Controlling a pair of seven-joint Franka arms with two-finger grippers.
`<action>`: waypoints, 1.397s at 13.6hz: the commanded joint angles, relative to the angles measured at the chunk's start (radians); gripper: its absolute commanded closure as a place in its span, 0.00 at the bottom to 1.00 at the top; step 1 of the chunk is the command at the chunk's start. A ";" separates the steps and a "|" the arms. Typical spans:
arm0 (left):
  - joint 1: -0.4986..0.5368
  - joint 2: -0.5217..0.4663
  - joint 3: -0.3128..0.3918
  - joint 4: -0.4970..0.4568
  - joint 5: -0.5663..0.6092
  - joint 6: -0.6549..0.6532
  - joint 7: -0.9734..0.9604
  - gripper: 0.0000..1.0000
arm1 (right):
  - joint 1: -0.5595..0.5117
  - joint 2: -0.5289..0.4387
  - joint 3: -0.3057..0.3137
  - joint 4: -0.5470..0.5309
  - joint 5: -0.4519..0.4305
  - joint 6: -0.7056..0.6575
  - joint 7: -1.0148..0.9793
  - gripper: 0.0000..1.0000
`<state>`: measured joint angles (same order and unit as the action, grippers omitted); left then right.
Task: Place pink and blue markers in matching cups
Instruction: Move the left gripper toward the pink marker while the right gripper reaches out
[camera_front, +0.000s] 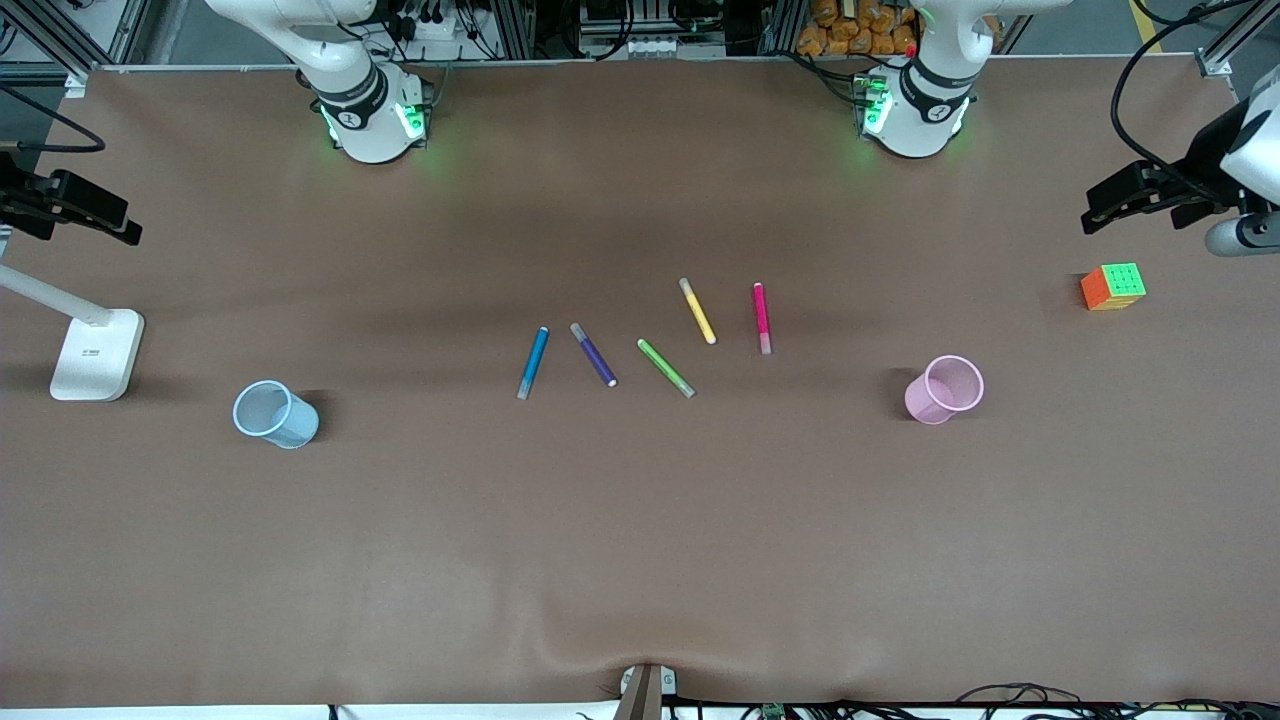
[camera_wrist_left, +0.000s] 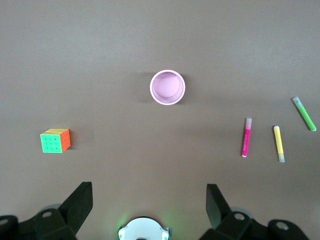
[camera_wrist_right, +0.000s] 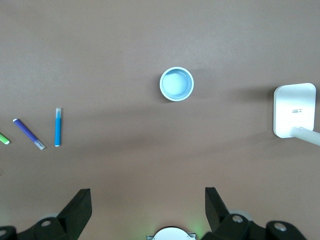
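- Lying flat on the brown table (camera_front: 640, 560), the blue marker (camera_front: 533, 362) runs with its long axis nearly along the line from the robot bases toward the front camera, its pale cap end nearer that camera and leaning slightly toward the right arm's end.
- The pink marker (camera_front: 761, 317) also lies flat, almost straight along that same line, pale cap end nearer the front camera.
- Between them lie a purple marker (camera_front: 593, 354), a green marker (camera_front: 666, 367) and a yellow marker (camera_front: 697, 310), all slanted and all apart from one another; the five form a loose fan at mid-table.
- The blue cup (camera_front: 275, 413) stands upright toward the right arm's end, well apart from the blue marker and a little nearer the front camera than it.
- The pink cup (camera_front: 945, 389) stands upright toward the left arm's end, well apart from the pink marker. Both cups look empty.
- The left gripper (camera_wrist_left: 148, 202) hangs high above the table with the pink cup in its wrist view; its fingers (camera_wrist_left: 77, 202) are spread wide and hold nothing.
- The right gripper (camera_wrist_right: 147, 202) hangs high with the blue cup in its wrist view; its fingers (camera_wrist_right: 77, 205) are likewise spread wide, gripping nothing.
- A colour puzzle cube (camera_front: 1113, 286) sits near the left arm's end, and a white lamp base (camera_front: 97, 354) near the right arm's end.
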<state>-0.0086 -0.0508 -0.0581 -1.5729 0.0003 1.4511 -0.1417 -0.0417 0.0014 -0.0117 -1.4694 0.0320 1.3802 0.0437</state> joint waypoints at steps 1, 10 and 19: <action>0.006 0.005 -0.011 0.019 0.009 -0.021 -0.010 0.00 | -0.014 -0.018 0.018 -0.011 -0.015 -0.001 0.012 0.00; -0.004 0.170 -0.011 0.063 -0.005 -0.021 -0.009 0.00 | -0.018 -0.040 0.018 -0.042 -0.015 0.036 -0.001 0.00; -0.048 0.218 -0.028 0.065 -0.057 -0.012 -0.030 0.00 | -0.033 -0.028 0.016 -0.074 -0.006 0.077 -0.001 0.00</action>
<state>-0.0544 0.1486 -0.0834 -1.5367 -0.0178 1.4506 -0.1533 -0.0431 -0.0033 -0.0114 -1.5146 0.0318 1.4434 0.0436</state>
